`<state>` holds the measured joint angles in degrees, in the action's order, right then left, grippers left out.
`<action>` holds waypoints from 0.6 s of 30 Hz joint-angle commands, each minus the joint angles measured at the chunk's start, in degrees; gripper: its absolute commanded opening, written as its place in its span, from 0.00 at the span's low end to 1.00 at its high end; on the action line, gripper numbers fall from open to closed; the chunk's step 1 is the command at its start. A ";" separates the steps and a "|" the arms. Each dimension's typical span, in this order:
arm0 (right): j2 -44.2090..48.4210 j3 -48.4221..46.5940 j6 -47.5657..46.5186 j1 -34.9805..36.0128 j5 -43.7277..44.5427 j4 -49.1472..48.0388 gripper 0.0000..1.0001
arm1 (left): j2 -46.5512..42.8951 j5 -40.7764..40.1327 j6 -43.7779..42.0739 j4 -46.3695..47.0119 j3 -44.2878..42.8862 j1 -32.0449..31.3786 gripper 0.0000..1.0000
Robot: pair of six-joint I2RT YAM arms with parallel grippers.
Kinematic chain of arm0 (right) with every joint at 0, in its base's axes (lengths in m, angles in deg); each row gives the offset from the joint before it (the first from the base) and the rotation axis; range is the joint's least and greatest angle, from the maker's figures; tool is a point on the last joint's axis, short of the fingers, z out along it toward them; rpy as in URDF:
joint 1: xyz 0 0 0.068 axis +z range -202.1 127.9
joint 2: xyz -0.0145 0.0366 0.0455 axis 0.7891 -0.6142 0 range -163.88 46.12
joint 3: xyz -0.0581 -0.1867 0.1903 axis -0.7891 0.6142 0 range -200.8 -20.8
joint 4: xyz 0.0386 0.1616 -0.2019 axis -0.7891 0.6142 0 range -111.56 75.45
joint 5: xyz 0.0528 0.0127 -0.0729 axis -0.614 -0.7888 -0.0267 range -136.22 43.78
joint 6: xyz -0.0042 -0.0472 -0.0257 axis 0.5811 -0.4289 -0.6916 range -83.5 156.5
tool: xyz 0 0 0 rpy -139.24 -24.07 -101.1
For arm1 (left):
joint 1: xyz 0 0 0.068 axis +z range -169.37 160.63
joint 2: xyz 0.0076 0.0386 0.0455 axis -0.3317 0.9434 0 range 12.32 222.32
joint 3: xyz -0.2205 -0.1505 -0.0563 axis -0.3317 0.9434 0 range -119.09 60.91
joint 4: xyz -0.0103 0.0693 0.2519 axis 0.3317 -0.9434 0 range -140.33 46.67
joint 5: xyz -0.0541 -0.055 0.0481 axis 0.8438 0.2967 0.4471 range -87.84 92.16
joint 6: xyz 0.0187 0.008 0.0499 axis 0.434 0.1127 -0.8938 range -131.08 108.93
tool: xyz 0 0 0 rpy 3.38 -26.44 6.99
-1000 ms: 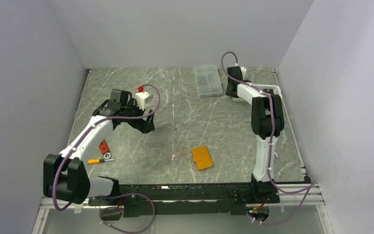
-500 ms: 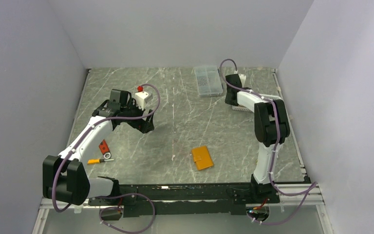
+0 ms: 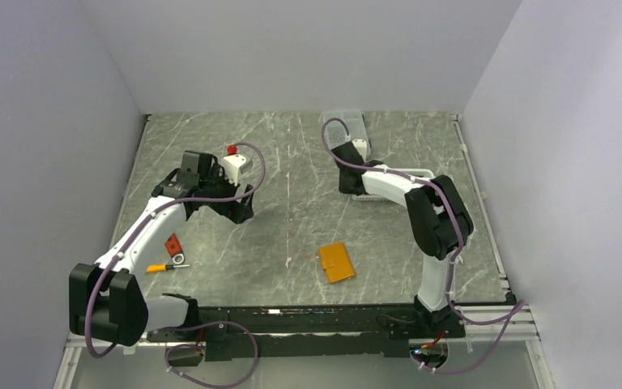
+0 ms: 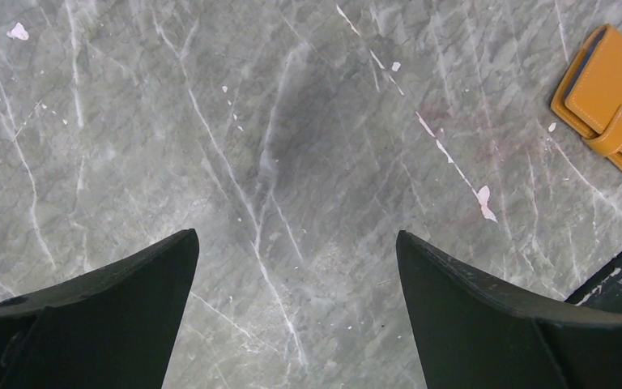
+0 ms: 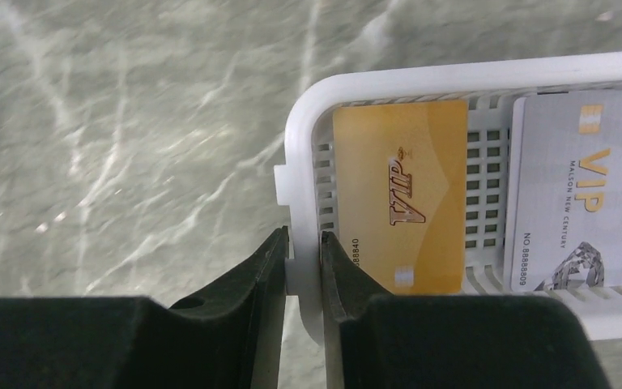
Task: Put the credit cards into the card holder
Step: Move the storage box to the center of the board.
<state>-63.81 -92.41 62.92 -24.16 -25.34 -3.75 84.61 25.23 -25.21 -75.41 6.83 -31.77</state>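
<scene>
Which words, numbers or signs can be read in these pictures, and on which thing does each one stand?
"VIP": gold card in the white basket.
"...8840": same gold card, along its edge; the start is hidden.
"VIP": pale card beside it.
"MALSON NEW CENTURY": pale card, under VIP.
"NO.8888809": pale card, small, so not certain.
"CHLITINA": pale card's edge, small, not certain.
Orange card holder: no writing seen.

the basket between the matt black fingers of the right gripper is smooth white plastic; the gold card just ahead looks glossy; the table beneath is smooth grey stone-look.
</scene>
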 commanded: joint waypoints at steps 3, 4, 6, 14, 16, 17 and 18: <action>-0.77 -4.27 5.27 7.07 -1.91 4.61 0.08 | -2.10 -0.88 -0.99 -0.02 0.88 0.57 0.99; -1.71 -5.74 5.76 8.19 -1.85 5.39 0.08 | -2.13 -0.70 -1.01 -0.07 1.03 0.81 0.99; -4.33 -9.42 7.02 10.40 -1.41 7.27 0.07 | -2.36 -0.17 -1.20 -0.02 1.32 1.46 0.99; -10.66 -20.05 12.03 15.65 0.52 11.40 0.08 | -2.56 1.89 -2.85 -0.99 2.04 4.83 0.99; -12.35 -22.40 12.89 16.32 0.62 11.78 0.08 | -2.78 2.43 -3.36 -1.46 2.13 5.66 0.99; -13.15 -23.70 13.55 16.68 0.60 12.52 0.08 | -2.96 2.73 -3.65 -1.66 2.07 5.98 0.99; -14.15 -25.26 14.18 16.96 0.59 13.01 0.08 | -3.07 3.01 -3.85 -2.00 2.06 6.32 0.99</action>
<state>-75.50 -111.73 72.69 -7.85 -25.36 7.15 83.56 25.53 -27.00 -75.91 8.62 -26.70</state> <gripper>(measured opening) 0.213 0.986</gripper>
